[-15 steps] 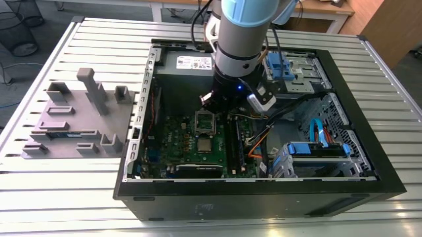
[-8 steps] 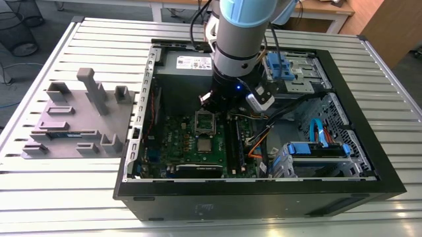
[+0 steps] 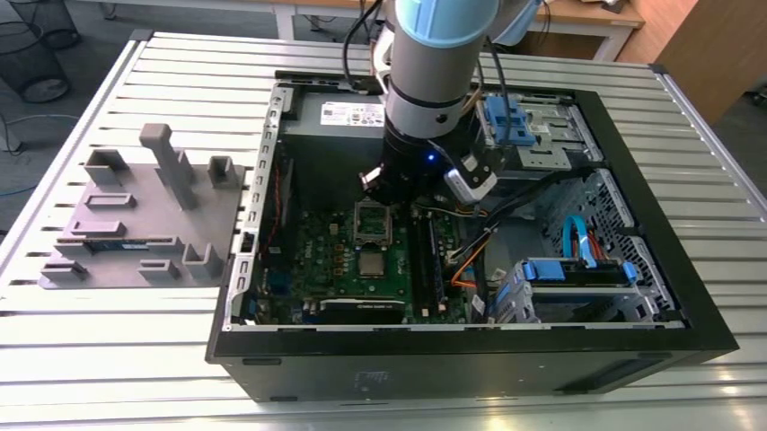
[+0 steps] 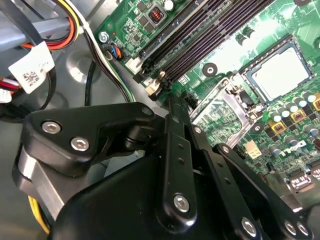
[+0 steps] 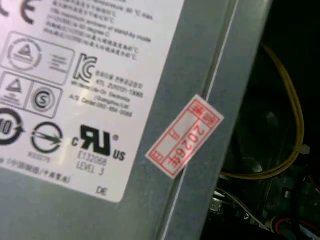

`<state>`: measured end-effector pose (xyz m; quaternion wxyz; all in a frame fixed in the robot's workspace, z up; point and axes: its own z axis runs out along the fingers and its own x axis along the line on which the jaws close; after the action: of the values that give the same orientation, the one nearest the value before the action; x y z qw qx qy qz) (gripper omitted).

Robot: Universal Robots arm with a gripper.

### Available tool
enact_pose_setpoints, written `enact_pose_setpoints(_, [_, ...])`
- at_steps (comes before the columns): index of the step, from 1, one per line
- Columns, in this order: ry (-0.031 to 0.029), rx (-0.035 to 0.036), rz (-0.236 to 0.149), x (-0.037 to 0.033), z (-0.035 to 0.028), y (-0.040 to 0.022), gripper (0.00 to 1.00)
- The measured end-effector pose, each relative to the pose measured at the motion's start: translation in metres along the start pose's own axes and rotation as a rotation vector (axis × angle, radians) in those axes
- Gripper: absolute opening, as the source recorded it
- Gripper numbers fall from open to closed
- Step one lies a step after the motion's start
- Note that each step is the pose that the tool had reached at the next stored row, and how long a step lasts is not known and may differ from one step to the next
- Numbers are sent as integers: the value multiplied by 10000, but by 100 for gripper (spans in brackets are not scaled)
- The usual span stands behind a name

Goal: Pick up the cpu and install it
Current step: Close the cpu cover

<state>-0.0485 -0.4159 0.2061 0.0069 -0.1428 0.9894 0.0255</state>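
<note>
While pincer (image 4: 170,101) sits closed, empty | cpu (image 4: 280,75) seated on motherboard (image 4: 235,45) | tip contact unclear

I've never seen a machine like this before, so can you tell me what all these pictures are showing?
The big grey tube is a robot arm, and the black claw at its end is its gripper. One picture comes from a camera standing off to the side. The other two come from cameras riding near the arm's wrist. On the metal table sits an open computer case. Inside is a green motherboard. The shiny silver square on it is the cpu, the computer's brain. The gripper hangs above the board, apart from the cpu. The first wrist view looks at a grey box with stickers. Beside the case sits a grey tray with slots.
</note>
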Motion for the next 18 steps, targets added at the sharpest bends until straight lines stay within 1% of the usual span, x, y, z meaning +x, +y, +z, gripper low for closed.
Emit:
enact_pose_setpoints(4, [-38,11,0,1,-49,3,11])
enact_pose_setpoints(6, [-46,5,0,1,-49,3,11])
enact_pose_setpoints(10, [-44,2,-38,1,-49,2,11])
enact_pose_setpoints(11, [-38,6,-127,1,-50,2,11])
enact_pose_setpoints(15, [-1,23,-701,1,-50,2,11])
enact_pose_setpoints(16, [1,22,-773,1,-50,2,11])
enact_pose_setpoints(18, [2,21,-781,1,-50,3,11])
